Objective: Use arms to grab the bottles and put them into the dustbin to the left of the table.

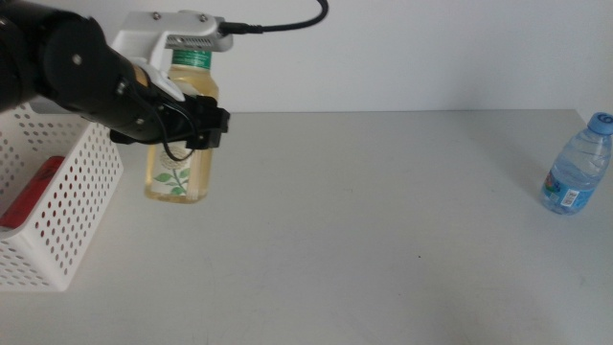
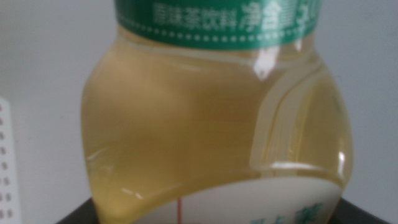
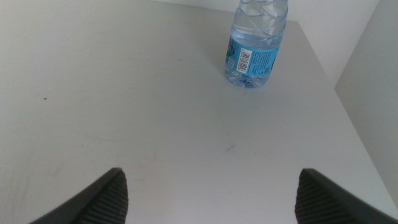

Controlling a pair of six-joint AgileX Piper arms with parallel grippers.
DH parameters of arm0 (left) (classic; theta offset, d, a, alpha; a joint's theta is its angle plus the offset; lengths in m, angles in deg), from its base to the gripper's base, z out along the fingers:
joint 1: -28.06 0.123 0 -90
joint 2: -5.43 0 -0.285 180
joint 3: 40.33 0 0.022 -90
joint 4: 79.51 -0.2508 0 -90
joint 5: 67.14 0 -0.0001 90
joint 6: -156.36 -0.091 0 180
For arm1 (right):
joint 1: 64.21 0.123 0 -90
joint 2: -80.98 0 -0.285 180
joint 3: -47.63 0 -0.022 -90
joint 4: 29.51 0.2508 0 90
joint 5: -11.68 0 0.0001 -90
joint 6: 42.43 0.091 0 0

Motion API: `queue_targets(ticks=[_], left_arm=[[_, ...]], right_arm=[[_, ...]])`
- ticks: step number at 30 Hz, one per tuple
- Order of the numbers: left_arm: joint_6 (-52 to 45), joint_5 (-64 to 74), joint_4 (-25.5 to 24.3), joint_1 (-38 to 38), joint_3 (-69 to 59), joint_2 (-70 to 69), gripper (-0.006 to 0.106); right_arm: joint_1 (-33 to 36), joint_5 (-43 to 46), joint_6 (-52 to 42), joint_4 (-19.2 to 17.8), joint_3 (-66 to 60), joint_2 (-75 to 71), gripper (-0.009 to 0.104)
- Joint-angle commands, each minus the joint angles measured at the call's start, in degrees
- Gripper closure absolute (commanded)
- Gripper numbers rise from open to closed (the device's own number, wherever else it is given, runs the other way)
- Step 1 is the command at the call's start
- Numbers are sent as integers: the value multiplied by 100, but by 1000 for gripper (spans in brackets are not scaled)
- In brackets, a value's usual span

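Left fingers [image 1: 196,129] clamped on tea bottle [image 1: 179,144] beside dustbin [image 1: 67,206]; right fingers [image 3: 208,193] apart, water bottle [image 3: 255,43] beyond

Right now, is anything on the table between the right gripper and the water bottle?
Nothing: in the right wrist view only bare table lies between the open right gripper and the upright water bottle.

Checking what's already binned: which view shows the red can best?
The middle view: the red can lies inside the white dustbin, partly hidden by its wall. Neither wrist view shows the can; the left one is filled by the tea bottle.
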State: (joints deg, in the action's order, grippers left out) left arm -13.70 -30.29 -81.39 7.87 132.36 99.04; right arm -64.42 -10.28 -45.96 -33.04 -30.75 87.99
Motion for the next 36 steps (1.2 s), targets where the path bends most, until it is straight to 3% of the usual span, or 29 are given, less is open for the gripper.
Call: queue_targets(ticks=[1,6,20,30,33,36], left_arm=[[-759,158,493,386,613,-344,102],[-1424,1192,905,1368,1372,-332,102],[-2370,2496,929,3690,2752,565,102],[-2541,2743,906,3860,2752,1931,101],[-2560,2894,921,3860,2752,2256,93],[-2730,2988,1036,3860,2752,2384,78]], right_arm=[[-36,353,-72,-67,12,-120,10],[-36,353,-72,-72,12,-120,10],[-36,353,-72,-72,12,-120,10],[-36,353,-72,-72,12,-120,10],[-36,353,-72,-72,12,-120,10],[-36,353,-72,-72,12,-120,10]])
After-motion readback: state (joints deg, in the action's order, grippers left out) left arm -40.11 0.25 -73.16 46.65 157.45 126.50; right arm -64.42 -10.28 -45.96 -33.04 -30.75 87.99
